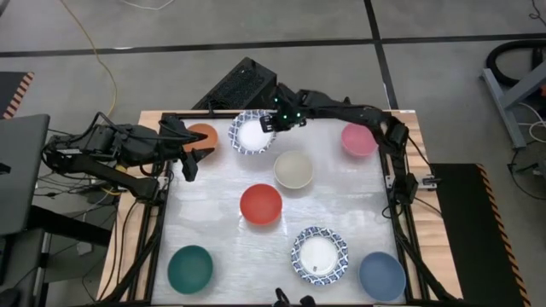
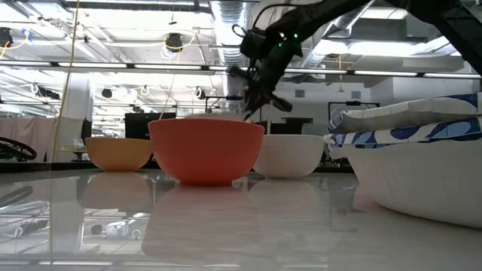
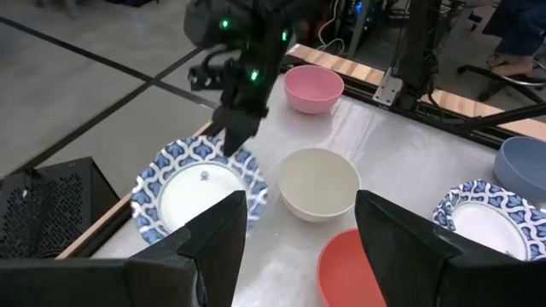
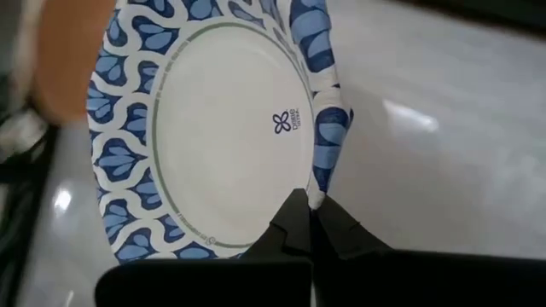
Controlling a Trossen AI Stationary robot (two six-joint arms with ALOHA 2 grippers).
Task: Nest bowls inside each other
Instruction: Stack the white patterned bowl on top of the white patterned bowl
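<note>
Blue-patterned white paper bowl at the pale tabletop's far edge, beside a plain orange bowl, is pinched at its rim by the right tool; left tool hovers nearby, fingers half open.

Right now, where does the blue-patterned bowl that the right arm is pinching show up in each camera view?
High view: blue-patterned bowl at the table's far edge, between the orange bowl and the cream bowl.
Low view: almost wholly hidden behind the red bowl.
Left wrist view: bowl beside the cream bowl.
Right wrist view: fills much of the left and middle, rim pinched.
Shared landmark: right end effector on its rim.
</note>
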